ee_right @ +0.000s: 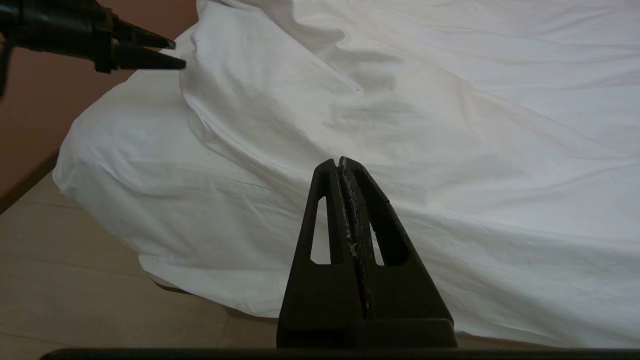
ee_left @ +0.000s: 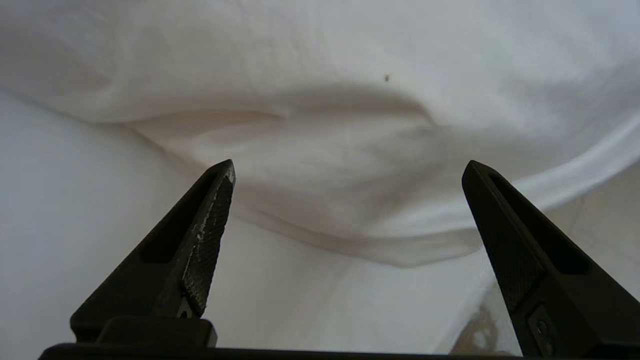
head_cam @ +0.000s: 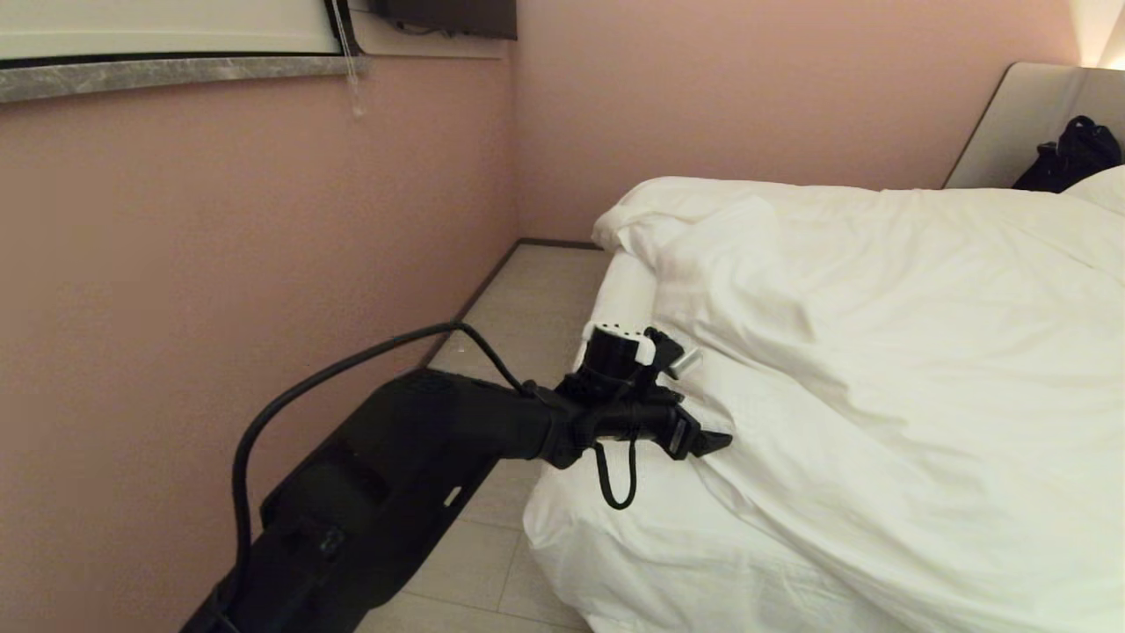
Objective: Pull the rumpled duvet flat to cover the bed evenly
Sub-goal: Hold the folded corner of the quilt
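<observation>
**Two grippers, neither gripping: left jaws wide at the duvet's edge**

Left gripper sits at the corner of the bed nearest the wall, arm reaching in from the tiled floor alongside. In the left wrist view the two fingers stand far apart with nothing between them; they point at a hanging fold of the duvet. No cloth is pinched. Whether the tips touch the fabric cannot be told.

Duvet position: lies across the bed but unevenly. On the side toward the wall its edge runs diagonally, bunched into a lump at the far corner, and a strip of smoother white cover below it stays exposed toward the near corner. Creases run over the middle of the duvet.

Judgement: the wide jaws aimed at the fold's rim suit either a fresh grab or a release at this edge; the frames do not settle which. This is the side where coverage falls short, so working here makes sense.

Right gripper: fingers pressed together, empty, held low off the near side of the bed with the duvet ahead of it. Looks parked.

Task state, judged: partly done; the wall-side edge and far corner are not yet flat.

Risk: a thick puffy fold may slip from a shallow pinch.
</observation>
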### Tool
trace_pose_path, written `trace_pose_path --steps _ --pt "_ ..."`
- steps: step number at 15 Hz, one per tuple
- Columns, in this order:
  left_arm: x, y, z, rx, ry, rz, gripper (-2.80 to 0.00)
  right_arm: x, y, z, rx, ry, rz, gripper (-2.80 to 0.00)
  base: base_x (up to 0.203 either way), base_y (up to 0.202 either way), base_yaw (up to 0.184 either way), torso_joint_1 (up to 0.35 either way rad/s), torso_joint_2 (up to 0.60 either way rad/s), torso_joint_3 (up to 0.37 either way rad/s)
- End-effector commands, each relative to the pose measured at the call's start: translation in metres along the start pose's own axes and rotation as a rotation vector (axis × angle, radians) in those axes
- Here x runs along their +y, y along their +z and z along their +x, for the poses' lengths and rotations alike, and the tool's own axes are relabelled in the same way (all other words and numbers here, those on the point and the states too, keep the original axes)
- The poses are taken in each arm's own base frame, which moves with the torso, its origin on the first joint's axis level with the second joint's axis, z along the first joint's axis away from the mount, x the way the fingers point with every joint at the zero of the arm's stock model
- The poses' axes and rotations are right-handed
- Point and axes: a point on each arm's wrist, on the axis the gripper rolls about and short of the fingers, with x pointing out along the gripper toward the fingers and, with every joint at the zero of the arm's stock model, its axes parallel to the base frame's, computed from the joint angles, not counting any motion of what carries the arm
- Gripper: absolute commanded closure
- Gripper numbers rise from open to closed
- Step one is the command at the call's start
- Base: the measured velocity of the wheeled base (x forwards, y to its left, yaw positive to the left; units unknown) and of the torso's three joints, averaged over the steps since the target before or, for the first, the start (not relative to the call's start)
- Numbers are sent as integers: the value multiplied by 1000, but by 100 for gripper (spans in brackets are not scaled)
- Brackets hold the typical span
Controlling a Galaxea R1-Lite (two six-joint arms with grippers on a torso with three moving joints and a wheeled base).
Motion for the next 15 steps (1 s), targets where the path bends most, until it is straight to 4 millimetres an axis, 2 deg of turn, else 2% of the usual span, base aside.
trace_pose_path --steps 1,5,8,15 --pt "-1 -17 10 22 -11 9 -280 0 0 0 0 0 0 0 0 0 0 0 0 0" --pt "-11 -26 20 32 -38 18 -280 0 0 0 1 0 0 0 0 0 0 0 0 0" --pt "-18 -32 31 -27 -45 55 -280 0 0 0 0 0 0 0 0 0 0 0 0 0" --pt "-19 -37 34 -25 -50 80 -280 0 0 0 1 -1 0 0 0 0 0 0 0 0"
